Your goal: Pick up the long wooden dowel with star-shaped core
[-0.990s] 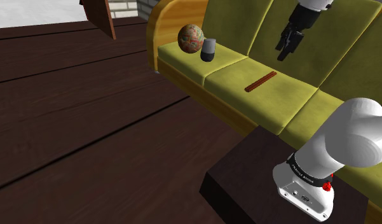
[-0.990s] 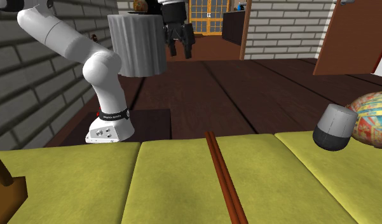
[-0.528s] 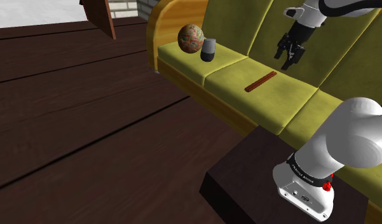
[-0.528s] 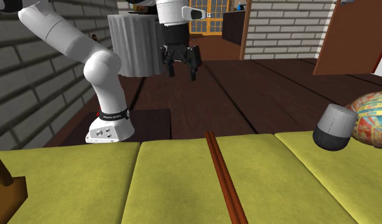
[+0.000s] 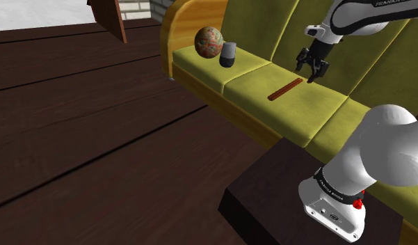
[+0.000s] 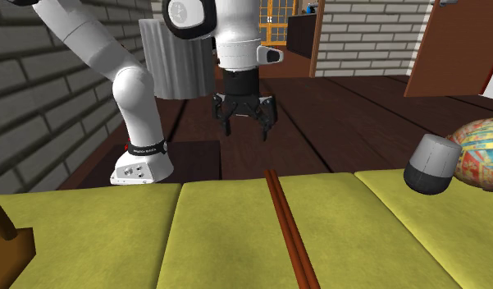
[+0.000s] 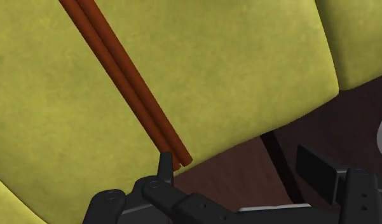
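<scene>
A long reddish-brown dowel [image 5: 285, 89] lies flat on the middle seat cushion of a yellow-green sofa [image 5: 318, 115], running from the seat's front edge towards the backrest. In the second exterior view the dowel [image 6: 287, 230] stretches towards the camera. My black gripper [image 5: 310, 72] hangs in the air above the seat, pointing down, its fingers apart and holding nothing. Seen from the sofa's back, the gripper [image 6: 246, 127] hovers over the dowel's front end. In the wrist view the dowel [image 7: 126, 79] ends close to one fingertip, just ahead of the open gripper [image 7: 240, 167].
A mottled ball [image 5: 209, 42] and a grey, dark-based cylinder [image 5: 229, 54] stand on the end cushion at the shoulder view's left. The arm's base sits on a dark box [image 5: 270, 195] in front of the sofa. Dark plank floor [image 5: 96, 125] spreads around.
The arm has swung down and in towards the sofa; the gripper dropped from high above to just over the dowel and stays open. The dowel has not moved.
</scene>
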Motion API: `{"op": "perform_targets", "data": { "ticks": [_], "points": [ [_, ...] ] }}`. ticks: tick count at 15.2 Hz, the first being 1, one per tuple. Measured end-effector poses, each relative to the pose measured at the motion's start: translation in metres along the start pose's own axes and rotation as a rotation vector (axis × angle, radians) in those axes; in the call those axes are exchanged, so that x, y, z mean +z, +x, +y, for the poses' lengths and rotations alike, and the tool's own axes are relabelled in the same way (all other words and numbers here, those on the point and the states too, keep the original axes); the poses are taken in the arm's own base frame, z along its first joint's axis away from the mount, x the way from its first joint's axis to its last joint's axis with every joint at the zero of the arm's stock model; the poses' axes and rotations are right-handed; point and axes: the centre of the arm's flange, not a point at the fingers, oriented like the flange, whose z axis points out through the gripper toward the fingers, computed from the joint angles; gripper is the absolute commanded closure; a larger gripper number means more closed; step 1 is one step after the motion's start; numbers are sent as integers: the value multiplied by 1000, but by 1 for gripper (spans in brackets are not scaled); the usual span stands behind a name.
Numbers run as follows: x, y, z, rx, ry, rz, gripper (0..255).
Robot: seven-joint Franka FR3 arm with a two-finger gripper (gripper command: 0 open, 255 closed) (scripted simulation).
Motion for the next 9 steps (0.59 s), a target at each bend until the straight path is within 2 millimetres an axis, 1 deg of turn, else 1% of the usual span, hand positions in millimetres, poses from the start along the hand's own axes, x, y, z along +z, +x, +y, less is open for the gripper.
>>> {"op": "perform_targets", "data": {
  "ticks": [2, 4, 5, 7, 9],
  "points": [
    [13, -14, 19, -72, 7, -4, 0],
    [31, -27, 33, -145, 16, -7, 0],
    [39, -35, 44, -179, 19, -10, 0],
    [56, -41, 62, -254, 31, -11, 0],
    [72, -52, 83, -326, 33, -15, 0]
  ]
}}
